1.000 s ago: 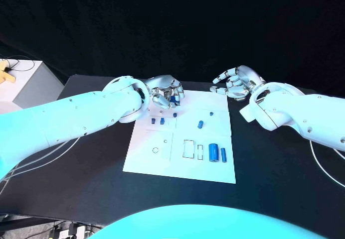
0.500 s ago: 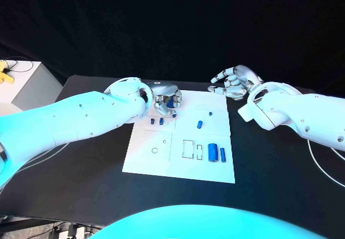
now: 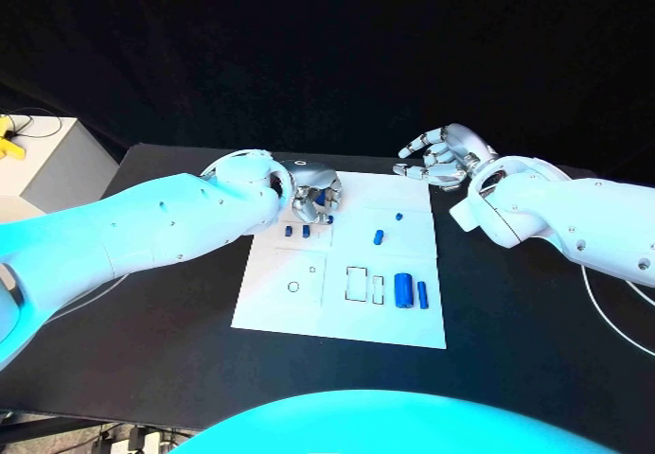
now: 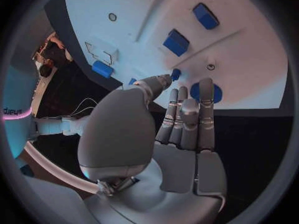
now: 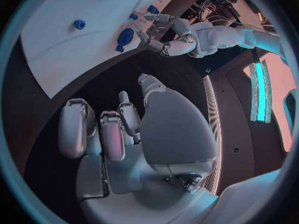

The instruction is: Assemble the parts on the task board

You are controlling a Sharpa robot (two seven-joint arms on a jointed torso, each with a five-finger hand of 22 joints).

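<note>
The white task board (image 3: 290, 305) lies mid-table. My left hand (image 3: 314, 197) is over its far left corner, fingers curled and close together. In the left wrist view its fingertips (image 4: 206, 87) touch a round blue part (image 4: 215, 92) on the board (image 4: 249, 45); a tiny blue piece (image 4: 176, 74) sits just off the thumb tip. Two blue blocks (image 3: 290, 230) (image 3: 308, 230) stand just nearer on the board. A thick blue cylinder (image 3: 404, 289) and a slim one (image 3: 423, 294) lie at the near right. My right hand (image 3: 439, 156) hovers off the far right corner, fingers loosely curved, holding nothing.
Two small blue pieces (image 3: 380, 236) (image 3: 398, 217) sit on the board's right half. Rectangular slots (image 3: 358, 283) and a round hole (image 3: 293, 286) mark the near half. A white box (image 3: 48, 161) stands beyond the table's left edge. Black tabletop surrounds the board.
My left hand has turned and sunk closer to the board's far left corner, its fingers coming down onto the surface. The right hand has barely moved.
</note>
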